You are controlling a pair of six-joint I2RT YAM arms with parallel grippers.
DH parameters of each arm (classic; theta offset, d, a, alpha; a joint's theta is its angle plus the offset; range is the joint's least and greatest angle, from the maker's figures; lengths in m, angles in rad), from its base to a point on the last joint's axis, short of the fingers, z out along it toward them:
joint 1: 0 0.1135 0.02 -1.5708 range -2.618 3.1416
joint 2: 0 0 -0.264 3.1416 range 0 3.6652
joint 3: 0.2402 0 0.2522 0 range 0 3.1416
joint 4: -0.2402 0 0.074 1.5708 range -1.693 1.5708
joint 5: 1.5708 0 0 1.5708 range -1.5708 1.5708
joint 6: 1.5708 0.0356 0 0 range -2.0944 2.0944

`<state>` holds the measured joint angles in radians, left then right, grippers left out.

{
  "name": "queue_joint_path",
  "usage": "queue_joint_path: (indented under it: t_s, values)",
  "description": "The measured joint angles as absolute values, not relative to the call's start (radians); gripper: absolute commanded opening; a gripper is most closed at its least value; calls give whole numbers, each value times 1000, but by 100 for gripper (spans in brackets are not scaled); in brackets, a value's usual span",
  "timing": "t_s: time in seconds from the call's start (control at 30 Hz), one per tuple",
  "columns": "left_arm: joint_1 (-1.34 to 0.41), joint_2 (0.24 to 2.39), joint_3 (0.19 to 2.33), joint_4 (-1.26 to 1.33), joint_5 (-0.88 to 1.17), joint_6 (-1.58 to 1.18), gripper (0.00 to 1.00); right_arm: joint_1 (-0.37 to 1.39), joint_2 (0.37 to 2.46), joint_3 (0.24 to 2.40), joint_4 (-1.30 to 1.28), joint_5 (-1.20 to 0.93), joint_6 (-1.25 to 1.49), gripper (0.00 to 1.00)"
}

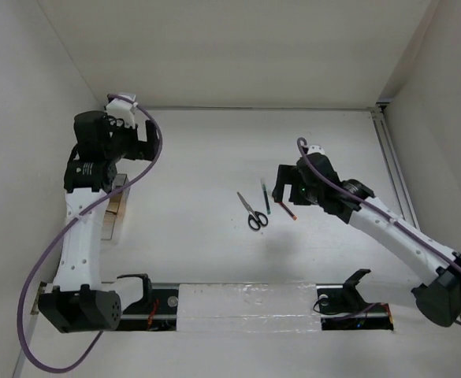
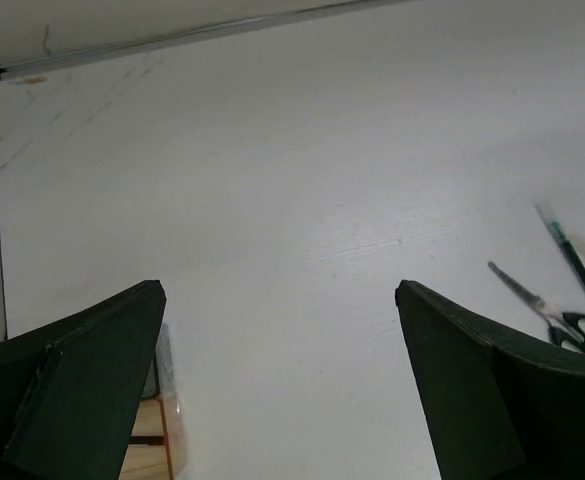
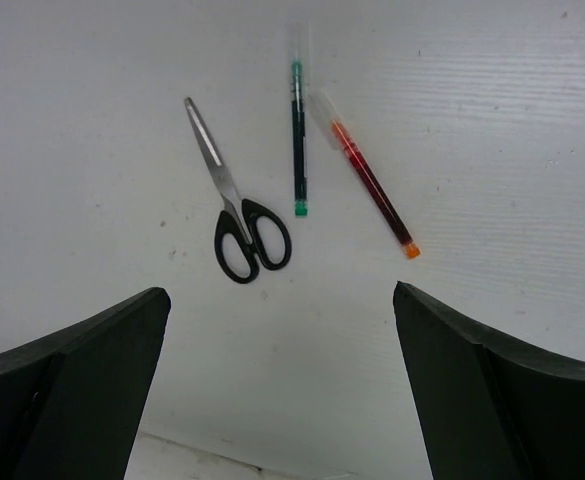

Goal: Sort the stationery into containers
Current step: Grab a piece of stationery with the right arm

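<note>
Black-handled scissors (image 1: 253, 213) lie mid-table, with a dark green pen (image 1: 265, 197) and a red pen (image 1: 285, 209) just to their right. All three show in the right wrist view: scissors (image 3: 237, 215), green pen (image 3: 298, 140), red pen (image 3: 372, 190). My right gripper (image 1: 280, 189) hovers open and empty beside the pens (image 3: 280, 292). My left gripper (image 1: 150, 142) is open and empty at the far left (image 2: 277, 290). The tan box (image 1: 118, 207) stands in a row of boxes, mostly hidden under the left arm. The roll and a third pen are out of view.
White walls enclose the table on the left, back and right. A rail (image 1: 392, 165) runs along the right side. In the left wrist view the tan box (image 2: 152, 440) and a clear box's edge (image 2: 167, 375) show at lower left, the scissors (image 2: 557, 320) far right.
</note>
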<state>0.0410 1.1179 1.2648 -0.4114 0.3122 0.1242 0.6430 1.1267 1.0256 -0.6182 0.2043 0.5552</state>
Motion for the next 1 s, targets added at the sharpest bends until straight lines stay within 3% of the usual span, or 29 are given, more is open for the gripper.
queue_joint_path:
  t_s: [0.13, 0.27, 0.67, 1.0]
  values:
    - [40, 1211, 1337, -514, 385, 240, 100, 643, 1251, 1026, -619, 227, 581, 100]
    - [41, 1261, 1306, -575, 369, 305, 100, 643, 1346, 1026, -619, 247, 597, 90]
    - [60, 977, 1299, -505, 263, 276, 100, 516, 1513, 1027, -520, 153, 525, 83]
    - [47, 1015, 1306, -529, 289, 245, 100, 495, 1635, 1042, -542, 112, 419, 81]
